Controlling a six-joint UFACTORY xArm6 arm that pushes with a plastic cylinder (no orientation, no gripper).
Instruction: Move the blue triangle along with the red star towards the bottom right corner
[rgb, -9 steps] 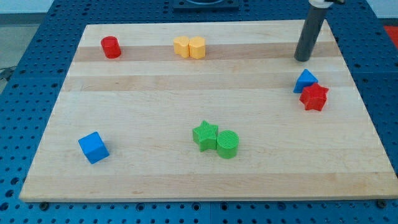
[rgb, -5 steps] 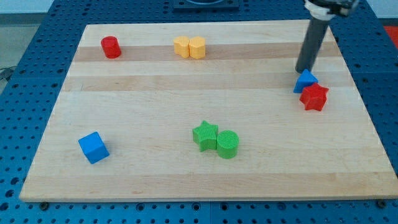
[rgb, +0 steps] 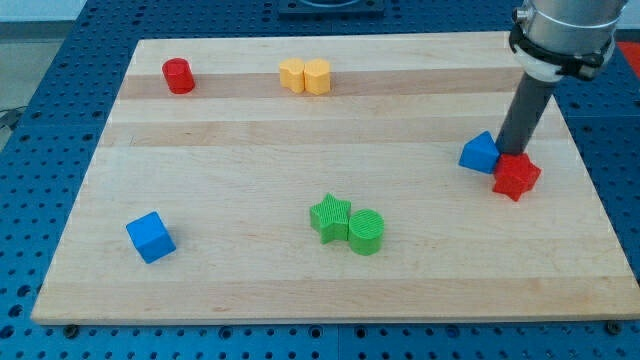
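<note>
The blue triangle (rgb: 480, 153) lies on the wooden board (rgb: 250, 140) at the view's right, a little above the middle. The red star (rgb: 516, 177) sits just to its lower right, touching or nearly touching it. My tip (rgb: 511, 152) stands between them, at the triangle's right side and on the star's upper edge. The dark rod rises from there toward the view's top right.
A red cylinder (rgb: 178, 76) and two yellow blocks (rgb: 304, 75) side by side lie near the view's top. A green star (rgb: 330, 217) touches a green cylinder (rgb: 366, 232) at bottom centre. A blue cube (rgb: 151, 237) lies at bottom left.
My tip has moved down the view from above the triangle to between the two blocks. The blue triangle has shifted left and down; the red star has shifted right and down.
</note>
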